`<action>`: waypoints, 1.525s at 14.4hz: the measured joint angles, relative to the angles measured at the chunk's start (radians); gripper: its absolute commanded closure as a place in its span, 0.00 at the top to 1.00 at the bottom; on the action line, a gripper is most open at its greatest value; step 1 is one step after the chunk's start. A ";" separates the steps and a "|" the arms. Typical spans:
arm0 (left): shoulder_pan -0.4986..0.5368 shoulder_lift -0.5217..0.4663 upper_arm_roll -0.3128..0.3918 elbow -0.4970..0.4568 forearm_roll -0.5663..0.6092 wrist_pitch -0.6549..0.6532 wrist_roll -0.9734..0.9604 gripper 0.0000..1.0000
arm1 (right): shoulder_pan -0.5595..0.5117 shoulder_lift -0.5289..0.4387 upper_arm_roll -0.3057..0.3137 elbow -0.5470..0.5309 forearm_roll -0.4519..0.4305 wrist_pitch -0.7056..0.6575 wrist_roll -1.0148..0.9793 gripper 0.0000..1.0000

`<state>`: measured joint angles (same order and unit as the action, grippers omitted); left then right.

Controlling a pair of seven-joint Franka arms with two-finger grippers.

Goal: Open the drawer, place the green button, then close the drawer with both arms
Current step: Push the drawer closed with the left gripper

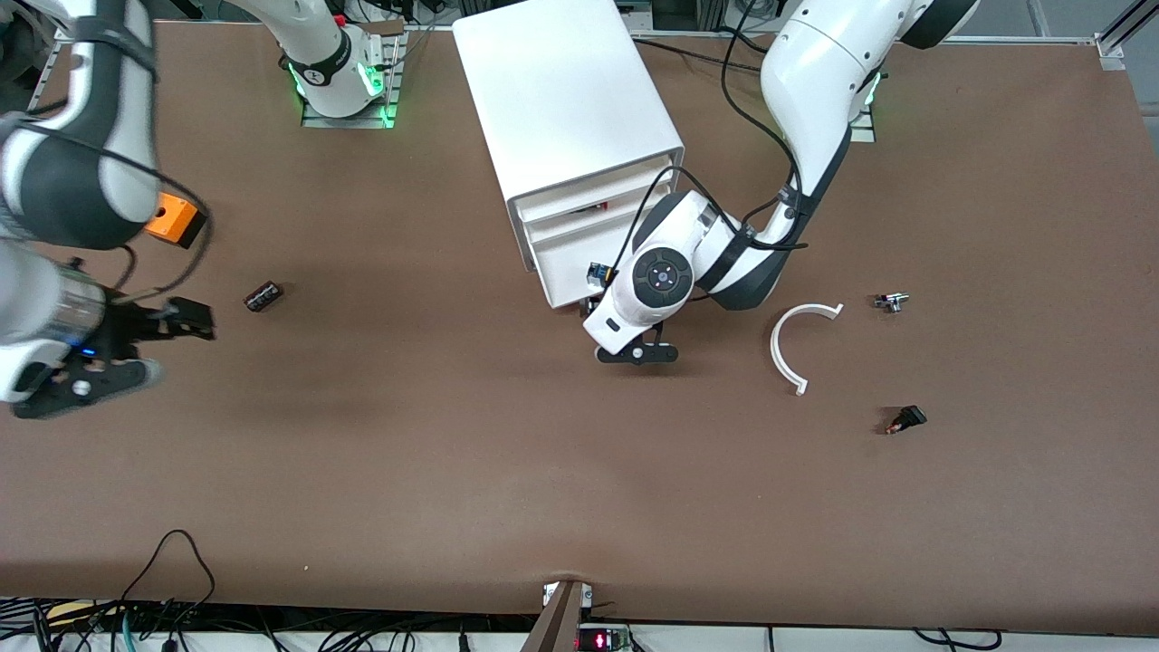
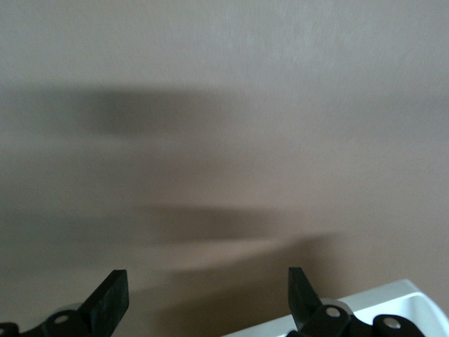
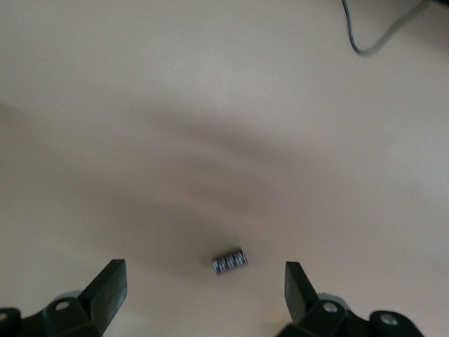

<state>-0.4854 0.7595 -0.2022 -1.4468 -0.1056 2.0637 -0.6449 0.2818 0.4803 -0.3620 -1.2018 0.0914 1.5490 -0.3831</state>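
The white cabinet [image 1: 561, 100] stands at the table's middle, toward the robots' bases. Its lowest drawer [image 1: 566, 272] is pulled out. A small thing with a blue part [image 1: 598, 272] at the drawer's front corner is the left arm's own wrist camera, mostly hidden by the arm; no green cap shows. My left gripper [image 1: 636, 355] is open and empty over the table just in front of the drawer. In the left wrist view [image 2: 207, 295] a white drawer corner [image 2: 393, 302] shows beside one finger. My right gripper [image 1: 181, 321] is open and empty at the right arm's end.
A small striped black cylinder [image 1: 263, 296] lies beside the right gripper, and between its fingers in the right wrist view [image 3: 230, 261]. An orange box [image 1: 172, 220] lies near it. At the left arm's end lie a white curved piece [image 1: 828, 311], a small metal part [image 1: 892, 302] and a black red-tipped switch [image 1: 905, 419].
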 measured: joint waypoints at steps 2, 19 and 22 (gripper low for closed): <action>-0.009 0.001 -0.004 -0.017 -0.005 0.033 -0.030 1.00 | -0.113 -0.034 0.129 0.000 -0.048 -0.010 0.000 1.00; -0.063 -0.001 -0.010 -0.020 -0.006 -0.055 -0.206 1.00 | -0.346 -0.422 0.335 -0.373 -0.087 0.088 -0.021 1.00; -0.065 -0.013 -0.034 -0.023 -0.006 -0.099 -0.208 1.00 | -0.351 -0.416 0.327 -0.383 -0.092 0.090 -0.018 1.00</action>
<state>-0.5508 0.7463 -0.2364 -1.4696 -0.1112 1.9648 -0.8526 -0.0691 0.0647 -0.0349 -1.5853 -0.0002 1.6395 -0.4012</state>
